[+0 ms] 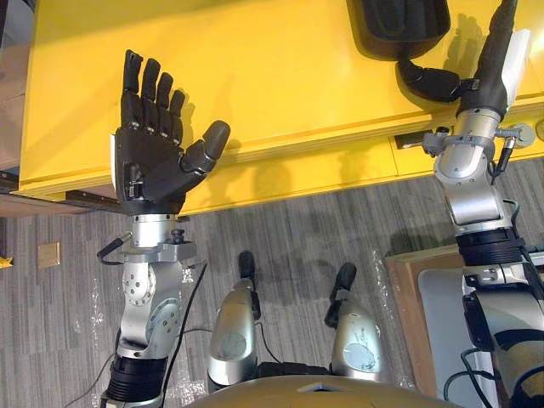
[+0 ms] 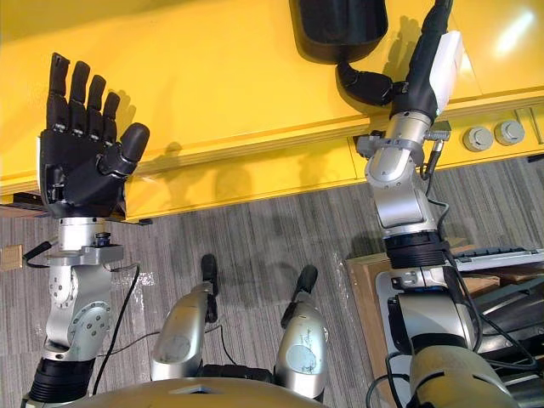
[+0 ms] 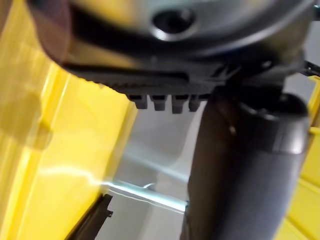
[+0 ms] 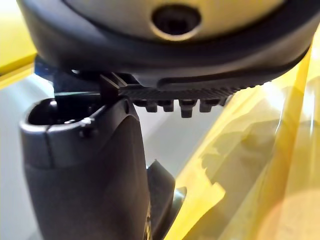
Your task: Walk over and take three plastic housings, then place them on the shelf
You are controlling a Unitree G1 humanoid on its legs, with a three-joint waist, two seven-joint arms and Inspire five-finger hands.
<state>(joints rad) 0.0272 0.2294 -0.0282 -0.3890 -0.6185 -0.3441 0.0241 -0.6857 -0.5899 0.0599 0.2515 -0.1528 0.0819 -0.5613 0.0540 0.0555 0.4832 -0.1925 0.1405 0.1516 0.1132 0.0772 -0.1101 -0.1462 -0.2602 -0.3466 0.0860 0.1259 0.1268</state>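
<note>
The work surface is a glossy yellow counter [image 1: 280, 76]. It runs past both hands, and its stepped front edge lies just behind the palms. Below the edge is a lower yellow shelf, its flat surface showing seams. On that shelf, to the outer side of the right wrist, I see two round grey discs [image 2: 478, 138] side by side.

The floor [image 1: 280, 229] under the arms is grey plank-pattern. A small brass-coloured plate [image 1: 48, 253] is set into it on the outer side of the left arm. A brown board [image 1: 408, 289] lies on the floor on the inner side of the right forearm.

The left robot hand [image 1: 149, 166] is held over the counter edge, palm facing the camera, fingers straight and spread, thumb angled out, holding nothing.

The right robot hand [image 1: 486, 81] stands edge-on over the counter, fingers straight and thumb spread toward the inner side.

One plastic housing [image 1: 399, 25], dark and glossy with rounded corners, lies on the counter just beyond that thumb's tip. I cannot tell whether the thumb touches it.
</note>
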